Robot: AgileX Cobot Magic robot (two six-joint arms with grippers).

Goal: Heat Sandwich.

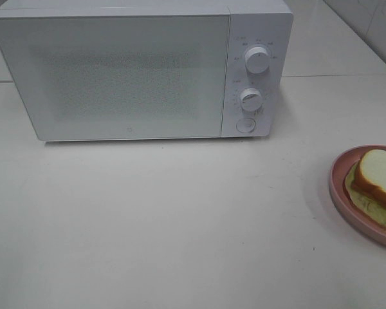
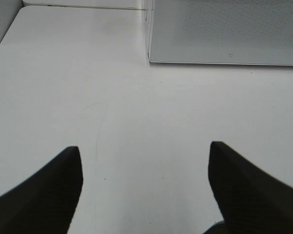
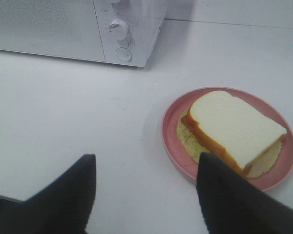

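A white microwave (image 1: 141, 67) stands shut across the upper left and centre of the overhead frame, its two dials (image 1: 257, 59) and round door button (image 1: 246, 125) stacked at its right end. The pale table (image 1: 180, 225) runs bare through the middle. At the right edge, partly cut off, the sandwich (image 1: 379, 177) lies on a pink plate (image 1: 340, 187), well apart from the oven. Neither arm shows from above. The left pincer (image 2: 145, 185) is spread wide with nothing in it, high over bare table short of the oven's front corner. The right pincer (image 3: 144, 195) is also parted and empty, well above the table; one dark finger (image 3: 224, 195) overlaps the plate in the wrist view, though it does not touch it. With the door closed, the sandwich has nowhere to go yet. Judged risks: a pinch on the soft bread alone could squeeze out the filling or drop a slice, and a nudge at the rim could slide the plate toward the table edge.
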